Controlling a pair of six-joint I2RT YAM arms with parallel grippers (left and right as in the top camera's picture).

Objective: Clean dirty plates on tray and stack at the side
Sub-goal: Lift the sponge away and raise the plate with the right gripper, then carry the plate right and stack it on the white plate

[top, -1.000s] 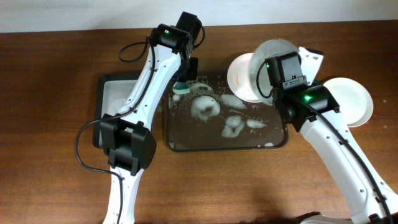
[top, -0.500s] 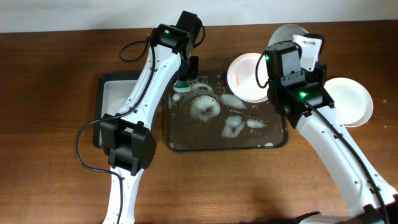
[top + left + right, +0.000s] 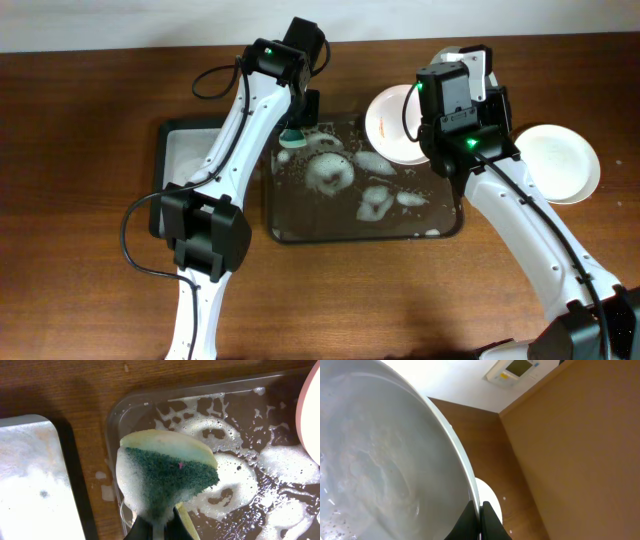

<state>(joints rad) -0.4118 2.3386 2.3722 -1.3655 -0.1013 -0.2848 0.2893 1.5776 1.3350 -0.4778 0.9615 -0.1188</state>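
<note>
My left gripper (image 3: 160,525) is shut on a soapy green-and-yellow sponge (image 3: 165,472), held over the back left corner of the dark grey tray (image 3: 350,238). The tray holds water and foam. One white plate (image 3: 392,125) rests at the tray's back right corner. My right gripper (image 3: 479,510) is shut on the rim of a second, wet white plate (image 3: 380,460), held tilted on edge above the tray's back right. In the overhead view the wrist mostly hides it. A third white plate (image 3: 562,160) lies on the table to the right of the tray.
A smaller black tray (image 3: 190,160) with white foam lies left of the grey tray, under my left arm; it also shows in the left wrist view (image 3: 30,485). Bare wooden table lies in front of both trays.
My right arm has swung back with the plate, turning it more on edge so the wrist now covers it from above. The left arm and sponge have not moved.
</note>
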